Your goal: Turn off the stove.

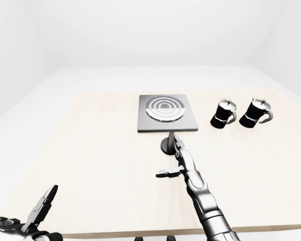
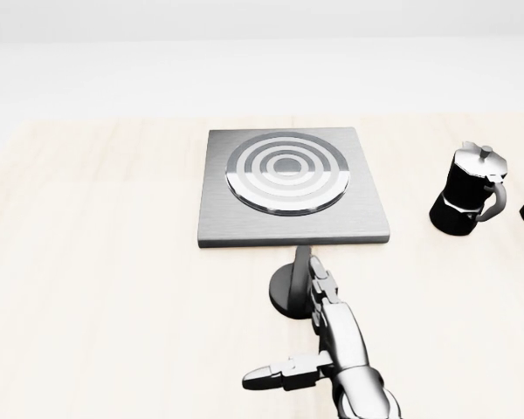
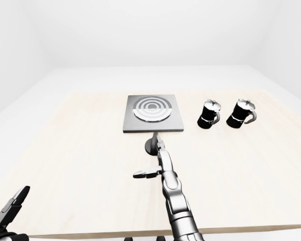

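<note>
Lying at the open right robot hand (image 2: 319, 301) fingertips: stove knob (image 2: 290, 288).

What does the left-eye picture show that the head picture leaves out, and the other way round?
Only the left-eye view shows the robot's left hand at the bottom left corner, the second moka pot whole, and the room's white walls. The head view adds nothing new, only a closer look. Both show the stove, its knob, the right hand open at the knob, the first moka pot and the wooden table.
</note>
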You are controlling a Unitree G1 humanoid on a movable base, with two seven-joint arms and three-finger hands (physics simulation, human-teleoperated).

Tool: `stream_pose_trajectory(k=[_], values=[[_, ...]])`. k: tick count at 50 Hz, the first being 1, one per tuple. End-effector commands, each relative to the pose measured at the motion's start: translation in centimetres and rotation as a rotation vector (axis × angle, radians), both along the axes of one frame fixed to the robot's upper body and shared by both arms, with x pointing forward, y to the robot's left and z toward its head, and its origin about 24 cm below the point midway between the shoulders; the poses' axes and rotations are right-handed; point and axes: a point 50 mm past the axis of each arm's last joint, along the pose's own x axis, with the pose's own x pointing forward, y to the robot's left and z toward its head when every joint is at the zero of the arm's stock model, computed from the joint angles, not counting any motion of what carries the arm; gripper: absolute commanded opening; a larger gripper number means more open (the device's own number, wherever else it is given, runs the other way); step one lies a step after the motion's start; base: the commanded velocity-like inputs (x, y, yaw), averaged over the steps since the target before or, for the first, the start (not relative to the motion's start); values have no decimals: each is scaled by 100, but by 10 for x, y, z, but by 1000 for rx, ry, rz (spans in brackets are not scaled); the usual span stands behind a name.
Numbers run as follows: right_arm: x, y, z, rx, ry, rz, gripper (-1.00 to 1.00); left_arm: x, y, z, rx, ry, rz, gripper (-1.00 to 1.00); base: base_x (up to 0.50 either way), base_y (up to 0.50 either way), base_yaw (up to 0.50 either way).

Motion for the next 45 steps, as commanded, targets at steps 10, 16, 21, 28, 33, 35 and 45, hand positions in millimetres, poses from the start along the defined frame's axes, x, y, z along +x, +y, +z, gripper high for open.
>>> stream_pose_trajectory(k=[10,16,21,28,33,35,45], values=[[-13,57,-13,-22,64,160,100,0,0,-1,-2,5,-1,100,0,0,0],[8,64,-15,-37,105,166,100,0,0,0,2,2,-1,100,0,0,0],[31,60,-15,-34,156,115,100,-1,-1,1,4,-1,-2,100,0,0,0],[60,53,3,14,159,43,100,0,-1,0,-1,-3,-4,100,0,0,0],[89,19,19,96,206,-184,100,0,0,0,-6,-7,-6,100,0,0,0],[94,13,23,120,214,-217,100,-1,0,1,-3,-11,-5,100,0,0,0],[120,3,66,149,111,-249,100,1,-1,0,-7,-6,-8,100,1,0,0]])
